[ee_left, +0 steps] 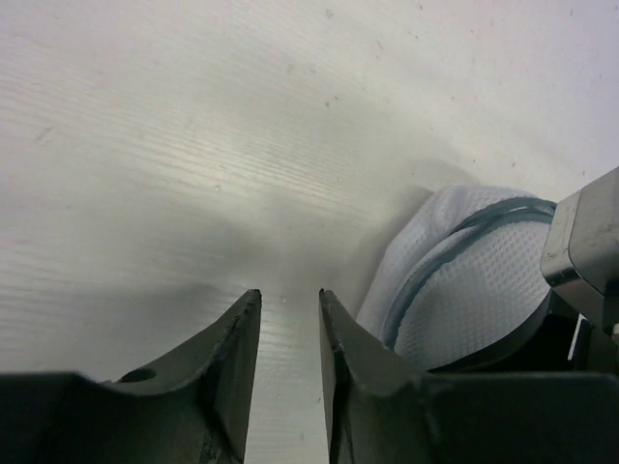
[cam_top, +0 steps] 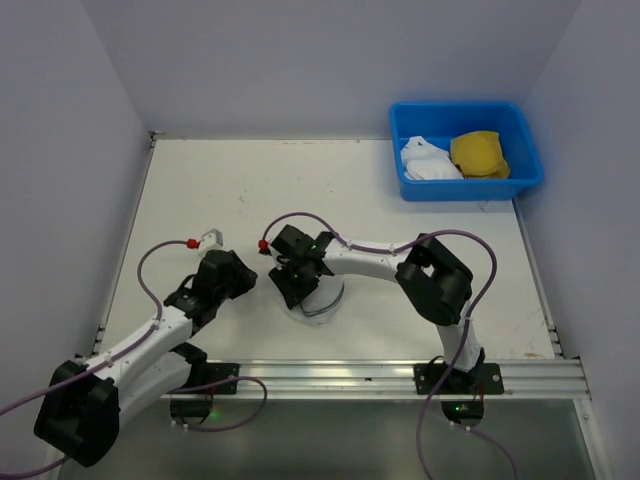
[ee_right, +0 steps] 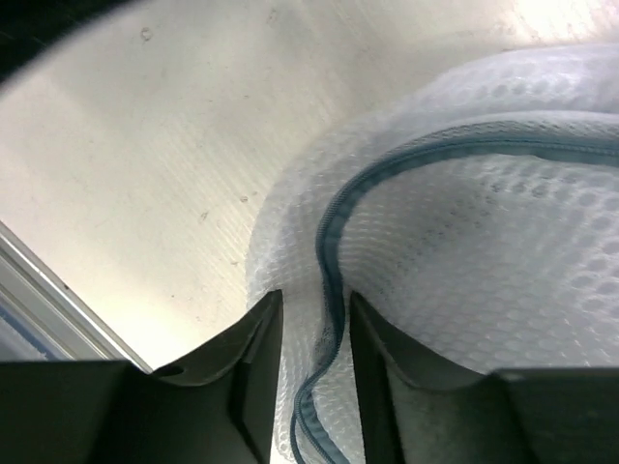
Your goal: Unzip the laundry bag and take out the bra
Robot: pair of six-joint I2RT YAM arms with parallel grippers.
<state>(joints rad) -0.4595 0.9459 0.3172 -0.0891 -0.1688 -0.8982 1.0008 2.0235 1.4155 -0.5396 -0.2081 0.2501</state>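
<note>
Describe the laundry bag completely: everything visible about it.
The laundry bag is a small, round pouch of translucent white honeycomb mesh, lying on the white table near its front edge, between the two arms. A dark teal zipper curves along its rim. The right claw straddles the zipper edge, with mesh between its fingers. The left claw sits beside it, not touching.

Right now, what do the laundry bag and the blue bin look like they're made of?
The laundry bag: translucent white mesh fabric, its honeycomb holes showing in the right wrist view, with a dark teal zipper tape along the rim. The blue bin: probably moulded plastic, judging by its smooth, even, slightly glossy walls.
</note>
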